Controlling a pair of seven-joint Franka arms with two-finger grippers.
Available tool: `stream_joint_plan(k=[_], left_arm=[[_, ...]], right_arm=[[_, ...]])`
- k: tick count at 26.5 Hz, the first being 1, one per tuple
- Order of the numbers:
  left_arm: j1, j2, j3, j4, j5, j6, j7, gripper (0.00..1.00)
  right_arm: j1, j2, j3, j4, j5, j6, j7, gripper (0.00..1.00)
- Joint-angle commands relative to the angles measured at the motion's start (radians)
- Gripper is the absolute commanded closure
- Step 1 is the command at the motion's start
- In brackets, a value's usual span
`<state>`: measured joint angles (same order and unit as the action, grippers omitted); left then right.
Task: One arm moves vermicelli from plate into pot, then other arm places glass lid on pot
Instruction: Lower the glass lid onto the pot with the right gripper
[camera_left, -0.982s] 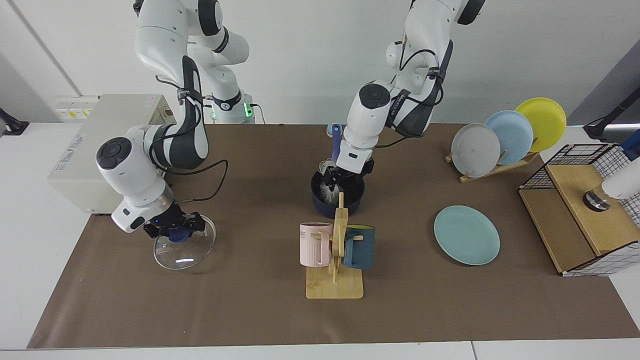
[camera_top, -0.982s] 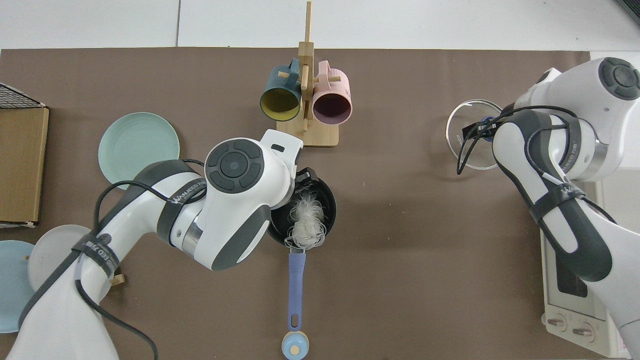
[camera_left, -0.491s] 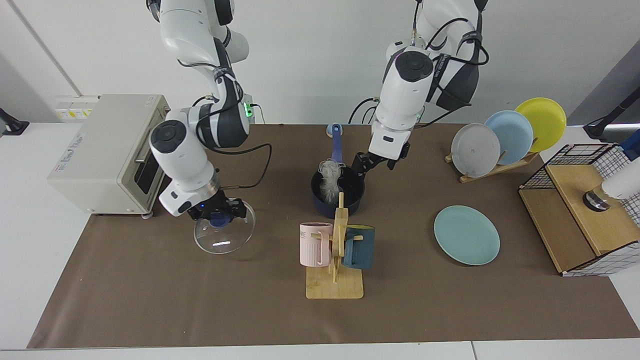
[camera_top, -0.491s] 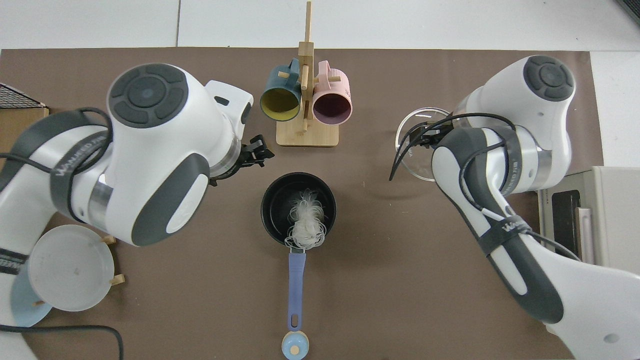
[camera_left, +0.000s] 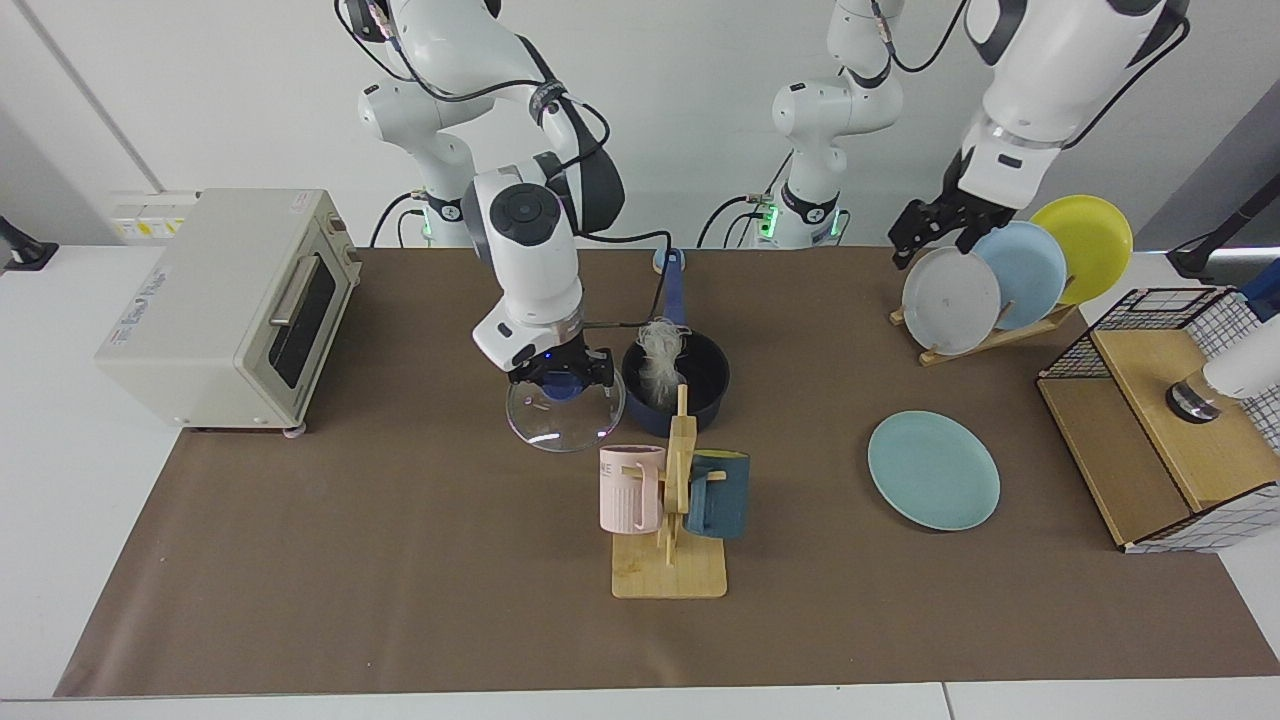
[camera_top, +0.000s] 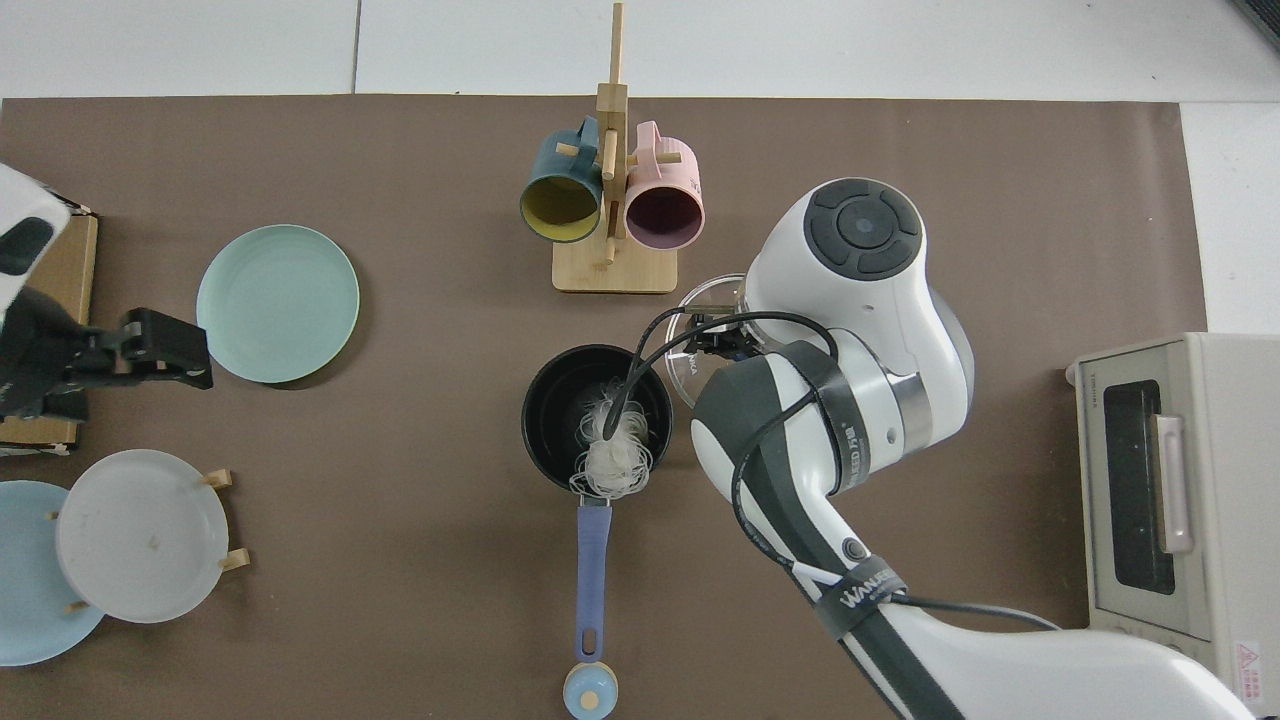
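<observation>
The dark navy pot (camera_left: 700, 385) stands mid-table with its blue handle (camera_top: 592, 570) pointing toward the robots. The white vermicelli (camera_left: 658, 352) sits inside it, heaped at the handle side (camera_top: 612, 448). My right gripper (camera_left: 558, 382) is shut on the blue knob of the glass lid (camera_left: 563, 422). It holds the lid level just beside the pot, its rim close to the pot's wall. In the top view the arm covers most of the lid (camera_top: 703, 300). The teal plate (camera_left: 933, 470) lies bare. My left gripper (camera_left: 938, 228) hangs open, high above the plate rack.
A wooden mug tree (camera_left: 672, 520) with a pink mug (camera_left: 630, 488) and a dark teal mug (camera_left: 718, 493) stands in front of the pot. Toaster oven (camera_left: 215, 300), plate rack (camera_left: 1000, 275) and wire-sided wooden box (camera_left: 1170, 430) flank the mat. A small blue disc (camera_top: 590, 690) lies past the handle.
The right arm lifted the lid and carried it across to the pot's side. The left arm withdrew up and away toward the plate rack.
</observation>
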<state>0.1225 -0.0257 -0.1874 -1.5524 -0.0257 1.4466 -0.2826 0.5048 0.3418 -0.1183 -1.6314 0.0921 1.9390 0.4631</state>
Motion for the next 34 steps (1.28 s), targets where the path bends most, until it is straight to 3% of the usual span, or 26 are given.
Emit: stream_joint_plan(k=[1, 6, 20, 34], left_arm=[[-0.004, -0.036, 0.092, -0.034, -0.020, -0.015, 0.144, 0.00], [-0.001, -0.040, 0.124, -0.035, -0.019, 0.001, 0.194, 0.01], [-0.004, -0.043, 0.111, -0.087, -0.008, 0.061, 0.187, 0.00], [-0.006, -0.040, 0.111, -0.083, -0.002, 0.058, 0.195, 0.00]], right_arm=[[0.043, -0.061, -0.003, -0.051, -0.015, -0.034, 0.098, 1.00], [0.100, -0.086, -0.003, -0.074, -0.015, -0.034, 0.193, 1.00], [0.231, -0.092, -0.007, -0.061, -0.029, -0.025, 0.368, 1.00], [0.250, -0.086, -0.001, -0.018, -0.023, -0.040, 0.388, 1.00]])
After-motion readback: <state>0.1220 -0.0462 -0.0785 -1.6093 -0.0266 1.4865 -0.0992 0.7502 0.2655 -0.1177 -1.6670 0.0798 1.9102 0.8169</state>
